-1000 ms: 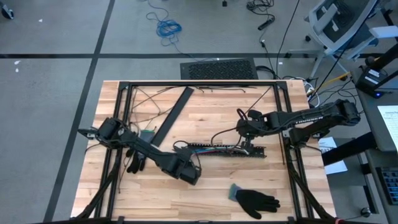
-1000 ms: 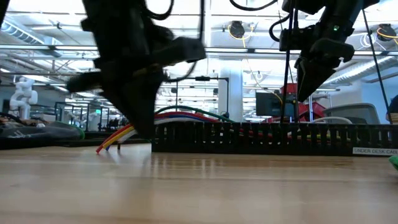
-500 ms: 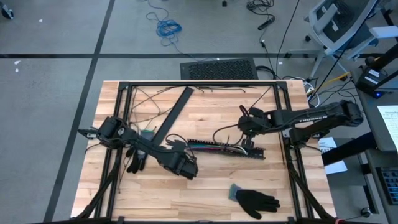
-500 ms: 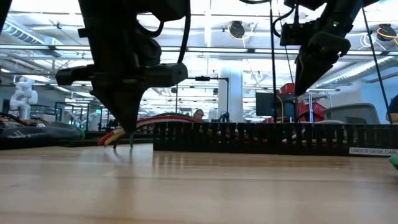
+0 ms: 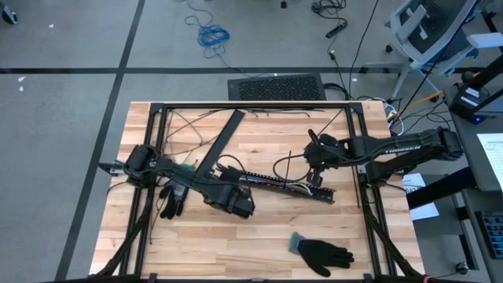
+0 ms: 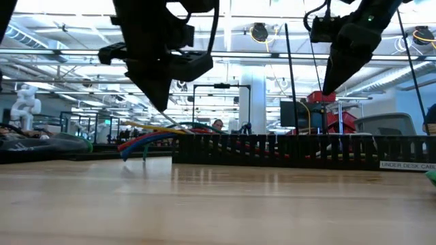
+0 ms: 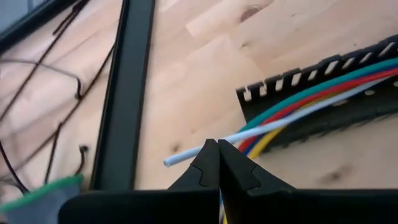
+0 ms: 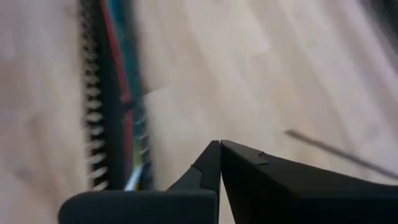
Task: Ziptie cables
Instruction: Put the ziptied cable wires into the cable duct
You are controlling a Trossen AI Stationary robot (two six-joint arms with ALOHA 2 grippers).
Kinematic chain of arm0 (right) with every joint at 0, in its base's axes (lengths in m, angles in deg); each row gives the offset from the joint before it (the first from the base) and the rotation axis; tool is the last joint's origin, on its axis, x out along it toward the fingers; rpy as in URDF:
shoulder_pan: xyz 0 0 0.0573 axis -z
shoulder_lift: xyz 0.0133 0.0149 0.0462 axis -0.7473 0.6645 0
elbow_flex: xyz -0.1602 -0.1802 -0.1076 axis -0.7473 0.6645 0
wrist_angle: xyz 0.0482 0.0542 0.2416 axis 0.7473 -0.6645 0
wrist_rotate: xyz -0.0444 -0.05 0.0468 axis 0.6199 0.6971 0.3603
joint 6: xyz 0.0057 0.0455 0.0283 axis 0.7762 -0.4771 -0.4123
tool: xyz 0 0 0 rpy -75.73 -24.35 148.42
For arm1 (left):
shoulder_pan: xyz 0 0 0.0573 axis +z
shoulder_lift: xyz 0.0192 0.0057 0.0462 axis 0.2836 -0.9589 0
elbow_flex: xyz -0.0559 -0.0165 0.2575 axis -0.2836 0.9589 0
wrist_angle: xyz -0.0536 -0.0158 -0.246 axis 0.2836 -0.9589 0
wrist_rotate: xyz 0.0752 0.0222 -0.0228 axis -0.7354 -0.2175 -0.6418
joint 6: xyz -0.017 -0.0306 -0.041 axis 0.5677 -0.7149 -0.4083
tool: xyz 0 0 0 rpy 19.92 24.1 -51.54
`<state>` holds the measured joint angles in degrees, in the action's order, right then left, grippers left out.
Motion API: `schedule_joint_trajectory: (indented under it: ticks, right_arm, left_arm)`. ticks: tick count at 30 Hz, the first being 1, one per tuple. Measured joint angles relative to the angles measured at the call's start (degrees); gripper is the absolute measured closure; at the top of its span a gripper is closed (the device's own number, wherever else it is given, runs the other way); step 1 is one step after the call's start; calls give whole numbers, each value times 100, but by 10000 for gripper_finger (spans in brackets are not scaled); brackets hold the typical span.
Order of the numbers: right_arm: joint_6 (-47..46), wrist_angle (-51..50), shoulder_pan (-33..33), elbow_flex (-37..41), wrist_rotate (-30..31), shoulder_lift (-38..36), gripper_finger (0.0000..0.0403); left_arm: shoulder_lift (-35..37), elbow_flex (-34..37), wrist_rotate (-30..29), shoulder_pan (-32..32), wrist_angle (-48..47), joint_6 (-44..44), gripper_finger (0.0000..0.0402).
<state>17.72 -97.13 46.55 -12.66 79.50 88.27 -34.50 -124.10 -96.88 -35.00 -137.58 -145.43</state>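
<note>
Reading "UNDER DESK CA…" on the slotted strip [image 6: 407,165], I see both grippers pinched closed: left gripper [image 7: 218,144] by the cables [image 7: 311,106], right gripper [image 8: 220,144] empty.

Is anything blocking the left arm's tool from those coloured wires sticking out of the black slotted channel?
Nothing visible does. The left tool, shut, hangs just above the free ends of the loose coloured wires where they leave the black slotted plastic channel. Bare wooden table, a black rail, thin dark cables and a glove lie around them.
</note>
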Motion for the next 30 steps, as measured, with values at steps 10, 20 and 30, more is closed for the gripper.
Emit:
schedule_joint_trajectory:
  ticks: [10,20,30]
  right_arm:
    - [-963,-1377,-873,267,-557,-532,403]
    - [-2477,-480,-1668,1530,-1154,-666,310]
    - [-1781,-568,-1668,1471,-1075,-534,143]
  left_arm:
    - [133,-2,131,41,-43,306,402]
    - [184,-4,128,46,-168,601,402]
    - [181,-4,128,41,-162,604,402]
